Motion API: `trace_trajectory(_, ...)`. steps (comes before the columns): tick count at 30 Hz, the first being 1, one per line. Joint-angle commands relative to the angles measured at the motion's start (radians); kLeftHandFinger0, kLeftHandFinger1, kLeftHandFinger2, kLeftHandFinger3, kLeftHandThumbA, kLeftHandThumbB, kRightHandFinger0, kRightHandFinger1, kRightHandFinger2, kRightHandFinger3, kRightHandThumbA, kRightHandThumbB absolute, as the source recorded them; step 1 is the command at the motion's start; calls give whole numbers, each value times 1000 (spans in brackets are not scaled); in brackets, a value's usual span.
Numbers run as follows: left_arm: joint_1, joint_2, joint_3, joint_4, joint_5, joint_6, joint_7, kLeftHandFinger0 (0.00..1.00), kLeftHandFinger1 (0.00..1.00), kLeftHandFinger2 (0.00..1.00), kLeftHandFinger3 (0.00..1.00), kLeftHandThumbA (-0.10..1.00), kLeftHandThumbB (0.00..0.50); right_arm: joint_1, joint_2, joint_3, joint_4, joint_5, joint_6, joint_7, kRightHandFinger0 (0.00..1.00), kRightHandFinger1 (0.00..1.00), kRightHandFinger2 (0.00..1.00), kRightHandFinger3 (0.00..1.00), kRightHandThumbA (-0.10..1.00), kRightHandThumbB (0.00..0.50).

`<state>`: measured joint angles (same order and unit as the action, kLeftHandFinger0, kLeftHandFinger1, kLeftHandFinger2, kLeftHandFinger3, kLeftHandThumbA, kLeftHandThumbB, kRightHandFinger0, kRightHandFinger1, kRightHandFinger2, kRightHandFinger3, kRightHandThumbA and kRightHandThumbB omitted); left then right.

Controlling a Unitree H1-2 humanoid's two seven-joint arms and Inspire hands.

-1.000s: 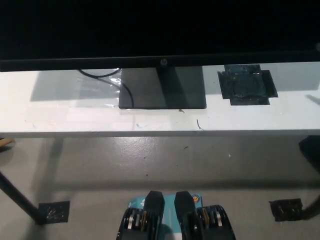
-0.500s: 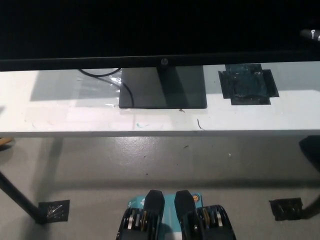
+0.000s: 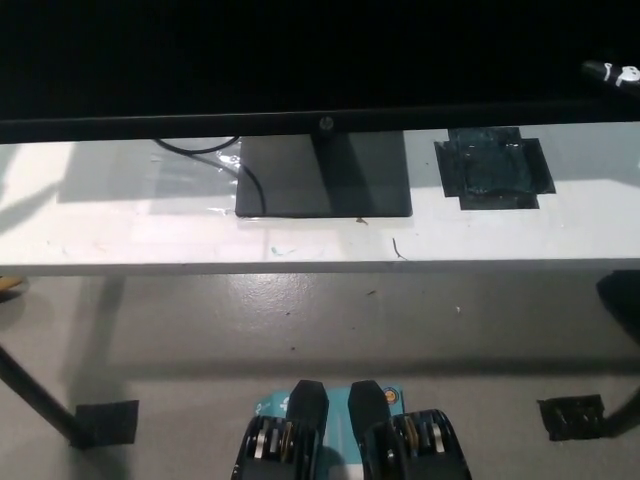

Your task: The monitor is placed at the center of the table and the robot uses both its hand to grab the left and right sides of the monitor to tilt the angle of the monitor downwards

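now the right hand peeks in at the frame's upper right edge, grip unreadable, beside the wide monitor spanning the top, left hand unseen.

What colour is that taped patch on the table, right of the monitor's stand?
The tape patch is dark, blackish, in the head view.

Wide black monitor: dark screen, smooth, with slight-sheen plastic bezel along lower edge. Flat rectangular black stand base: matt, smooth. Long white tabletop: smooth, semi-gloss, scuffed with small marks near front edge. Clear glossy tape patch beside base, crinkled. Dark tape patch toward right end: wrinkled, shiny. Grey floor: smooth, sheened, speckled.
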<state>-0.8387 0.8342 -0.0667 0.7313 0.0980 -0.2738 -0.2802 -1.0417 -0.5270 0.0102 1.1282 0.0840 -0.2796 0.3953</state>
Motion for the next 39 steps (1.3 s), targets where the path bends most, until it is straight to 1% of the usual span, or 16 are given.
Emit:
trace_trajectory(1, -72, 25, -19, -6, 42, -23, -35, 1000, 1000, 1000, 1000, 1000, 400, -16, -38, 1, -61, -13, -23, 29, 1000, 1000, 1000, 1000, 1000, 467)
trace_trajectory(2, -112, 6, -50, 60, 83, -101, -8, 1000, 1000, 1000, 1000, 1000, 401, -14, -40, -4, -45, -4, -33, 46, 1000, 1000, 1000, 1000, 1000, 492)
trace_trajectory(3, -127, -3, -67, 84, 97, -132, -2, 1000, 1000, 1000, 1000, 1000, 370, -6, -42, -7, -58, -1, -22, 51, 1000, 1000, 1000, 1000, 1000, 482)
trace_trajectory(7, -142, -6, -79, 113, 99, -159, 0, 1000, 1000, 1000, 1000, 1000, 365, -1, -43, -10, -67, -2, -17, 53, 1000, 1000, 1000, 1000, 1000, 481)
trace_trajectory(9, -175, -22, -108, 167, 105, -133, -50, 1000, 1000, 1000, 1000, 1000, 414, 1, -49, -10, -61, -1, -12, 65, 1000, 1000, 1000, 1000, 1000, 466)
trace_trajectory(10, -190, -27, -122, 187, 109, -123, -66, 1000, 1000, 1000, 1000, 1000, 466, 5, -48, -12, -71, 2, -9, 70, 1000, 1000, 1000, 1000, 1000, 451)
trace_trajectory(11, -198, -29, -128, 199, 111, -121, -72, 1000, 1000, 1000, 1000, 1000, 471, 6, -48, -13, -75, 3, -7, 72, 1000, 1000, 1000, 1000, 1000, 449)
trace_trajectory(18, -235, -53, -170, 239, 146, -130, -76, 1000, 1000, 1000, 1000, 1000, 466, 12, -53, -4, -71, -17, -14, 65, 1000, 1000, 1000, 1000, 1000, 463)
trace_trajectory(21, -247, -66, -177, 255, 148, -130, -96, 1000, 1000, 1000, 1000, 1000, 430, 9, -55, -4, -60, -16, -21, 73, 1000, 1000, 1000, 1000, 1000, 479)
trace_trajectory(27, -261, -75, -195, 280, 182, -149, -60, 1000, 1000, 1000, 1000, 1000, 448, -8, -53, 12, -73, -37, -23, 74, 1000, 1000, 1000, 1000, 995, 500)
trace_trajectory(29, -255, -74, -196, 291, 185, -147, -58, 1000, 1000, 1000, 1000, 1000, 448, -26, -47, 27, -60, -50, -29, 81, 1000, 1000, 1000, 1000, 938, 500)
trace_trajectory(32, -246, -61, -214, 277, 215, -127, -60, 1000, 1000, 1000, 1000, 1000, 476, -45, -51, 100, -112, -143, -29, 45, 1000, 1000, 1000, 1000, 949, 500)
trace_trajectory(34, -249, -53, -230, 282, 242, -150, -45, 1000, 1000, 1000, 1000, 1000, 487, -60, -49, 129, -139, -175, -14, 23, 1000, 1000, 1000, 1000, 871, 500)
trace_trajectory(35, -254, -49, -241, 283, 264, -153, -33, 1000, 1000, 1000, 1000, 1000, 472, -69, -47, 138, -140, -181, -9, 16, 1000, 1000, 1000, 1000, 814, 500)
trace_trajectory(38, -262, -45, -258, 287, 289, -160, -15, 1000, 1000, 1000, 1000, 1000, 472, -79, -49, 159, -143, -202, -9, -2, 1000, 1000, 1000, 1000, 819, 500)
trace_trajectory(39, -301, -38, -293, 306, 341, -182, 8, 1000, 1000, 1000, 1000, 1000, 495, -117, -47, 184, -128, -243, -31, -30, 1000, 1000, 1000, 1000, 790, 500)
